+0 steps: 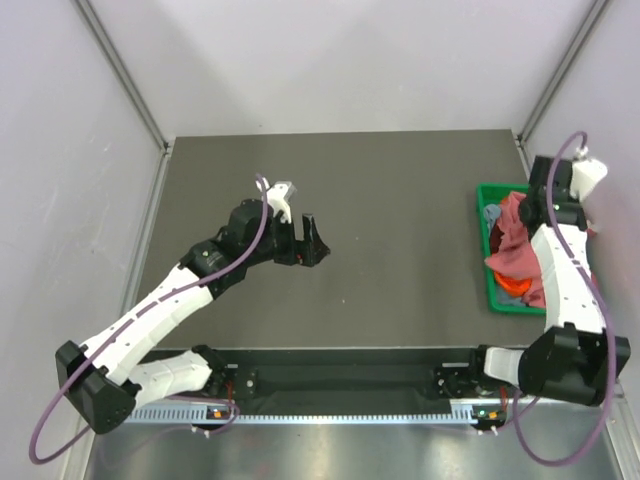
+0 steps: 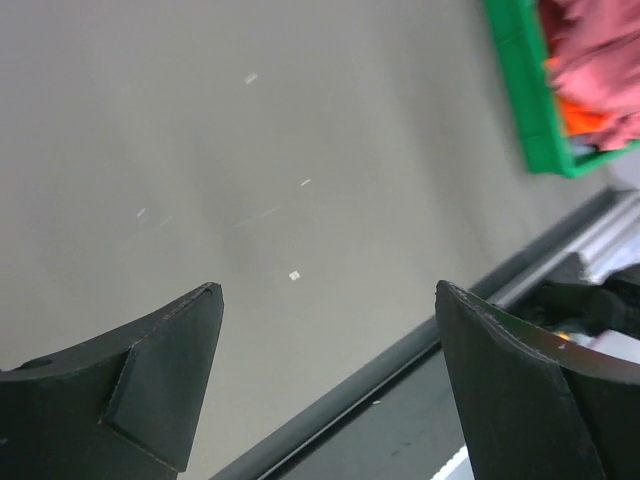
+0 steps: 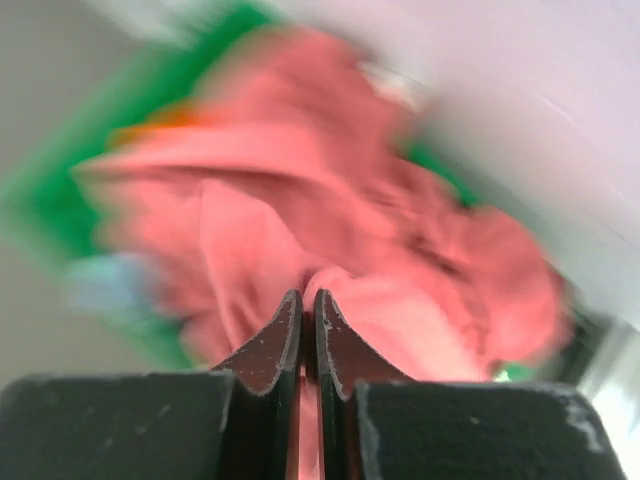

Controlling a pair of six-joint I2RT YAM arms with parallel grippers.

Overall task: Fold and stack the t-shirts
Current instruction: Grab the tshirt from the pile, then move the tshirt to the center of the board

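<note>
While the soft shirts lie crumpled in the green plastic bin [image 1: 481,215] at the bench's right edge, the right gripper [image 3: 308,296] hangs over them. Its dark fingers are pressed almost together, pinching a fold of the salmon-pink shirt [image 3: 330,220]. An orange shirt [image 1: 512,283] shows beneath. The left gripper [image 2: 328,290] hovers near the middle of the smooth grey bench [image 1: 400,180], spread wide and holding nothing.

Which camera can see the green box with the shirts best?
The top external view: it shows most of the green bin and where it sits, though the right arm covers part. The left wrist view catches only one corner, sharply. The right wrist view shows just blurry green patches around the salmon-pink shirt.
</note>
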